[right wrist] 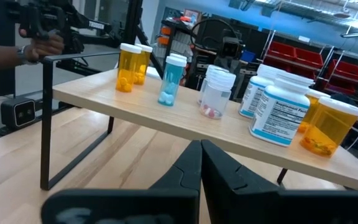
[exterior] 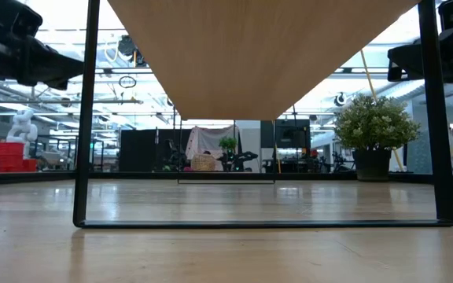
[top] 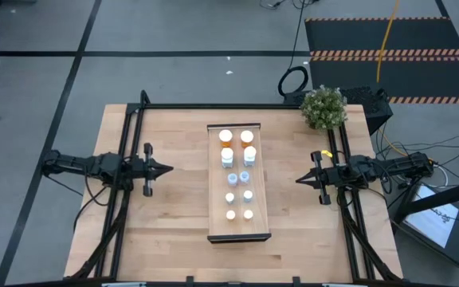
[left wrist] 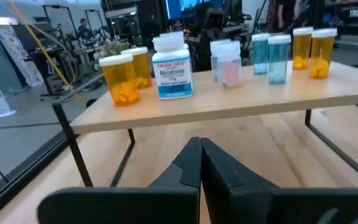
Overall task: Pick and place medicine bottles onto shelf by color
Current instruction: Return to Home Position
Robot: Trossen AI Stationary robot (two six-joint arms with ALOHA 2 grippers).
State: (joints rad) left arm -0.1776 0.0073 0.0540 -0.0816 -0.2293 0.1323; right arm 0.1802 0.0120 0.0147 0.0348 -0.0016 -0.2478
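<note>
- All ten medicine bottles (top: 227, 156) are up on the shelf (top: 240, 229), standing in two neat columns of five.
- Going from the shelf's far end to its near end: big orange pair (top: 225, 137), white-labelled pair (left wrist: 172, 67), clear-ish pair (left wrist: 229, 64), blue pair (left wrist: 278, 59), small orange pair (top: 231, 214).
- The shelf is a light wood board on dark metal legs. It sits mid-bench (top: 174, 231), its long side running from the far edge toward the near edge.
- The left gripper (top: 168, 168) hangs over the bench on the shelf's left side, well apart from it. Its fingers are pressed together with nothing in them.
- Same deal with the right gripper (top: 300, 180) on the shelf's right side: pointed at the shelf, fingers closed tight and empty.
- A little potted plant (top: 323, 107) sits at the bench's far right corner.
</note>
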